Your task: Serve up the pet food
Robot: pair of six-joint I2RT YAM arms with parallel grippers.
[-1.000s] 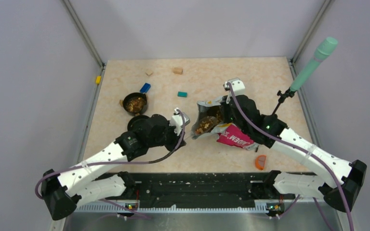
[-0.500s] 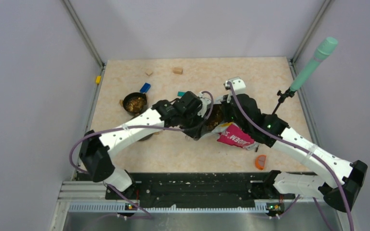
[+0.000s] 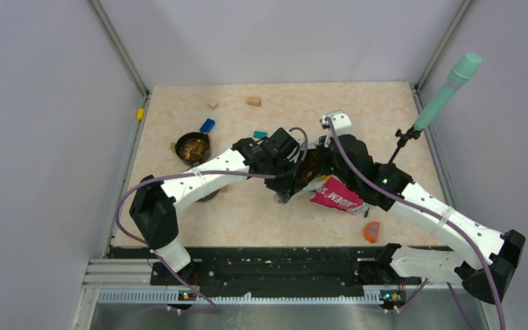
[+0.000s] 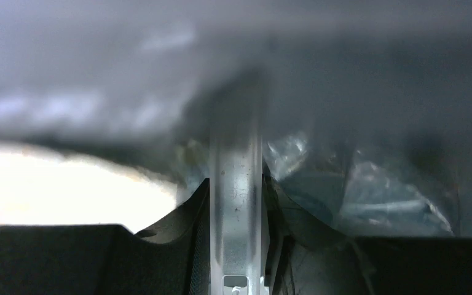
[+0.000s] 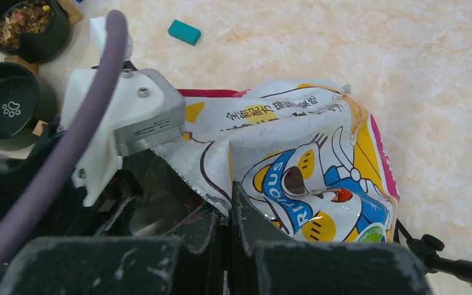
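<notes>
Your pale marbled table [image 3: 385, 117] carries both arms, which meet at its middle. Your left arm [image 3: 199, 175] lies stretched from the near left corner across to the mouth of the bag [image 5: 307, 153]. Your right arm [image 3: 440, 216] comes in from the near right to the same spot.

The glossy bag, printed with a cartoon cat in yellow, blue and magenta, lies on its side with its mouth facing left. Your right gripper [image 5: 228, 212] is pinched tight on the torn upper edge of that mouth, fingers pressed together with the foil between them. Your left gripper [image 4: 236, 206] is partly closed on a flat clear plastic handle [image 4: 236, 160] that runs forward into the bag's foil interior. What sits at the handle's far end you cannot tell, as the wrist view is dark and blurred there.

A mint-green rod on a thin black stand [image 3: 447, 86] rises at the right edge. Left of the bag stands a black bowl [image 5: 52, 40], and the pet food [image 5: 21, 17] lies heaped inside it. A second black dish with a paw print [image 5: 9, 107] sits just nearer, beside your left wrist.

Well apart from the bag lie an orange piece [image 3: 372, 231], two tan blocks [image 3: 253, 100], a blue block [image 3: 207, 125] and a teal block [image 5: 184, 32].
</notes>
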